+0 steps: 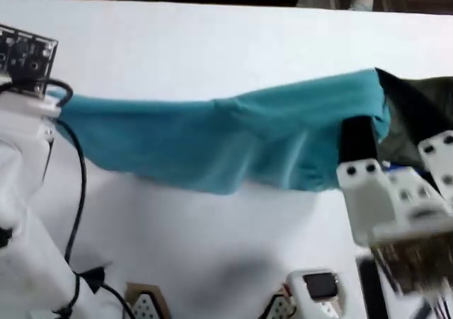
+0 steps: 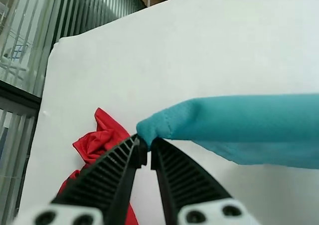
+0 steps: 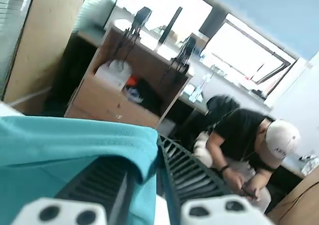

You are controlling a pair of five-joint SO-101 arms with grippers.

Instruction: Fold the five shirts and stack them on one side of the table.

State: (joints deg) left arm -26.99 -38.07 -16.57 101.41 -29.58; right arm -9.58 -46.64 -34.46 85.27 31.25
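While it hangs stretched over the white table (image 1: 212, 43), the teal knit shirt (image 1: 233, 138) spans left to right in the high view. Left wrist view: the left gripper (image 2: 148, 152) pinches its tip between the fingertips (image 2: 141, 154), a crumpled red shirt (image 2: 97, 140) lying beyond. Right wrist view: the right gripper (image 3: 158, 172) clamps teal fabric draped over one finger (image 3: 102, 177).

A white tabletop (image 1: 212, 43) spreads across the foreground. Past one edge hang grey vertical blinds (image 2: 75, 10) over glass. Across the room, a wooden shelf unit (image 3: 99, 103) stands below bright windows (image 3: 169, 5), with a pale blue wall (image 3: 259, 5) above and a tall wooden panel (image 3: 45, 40) alongside.
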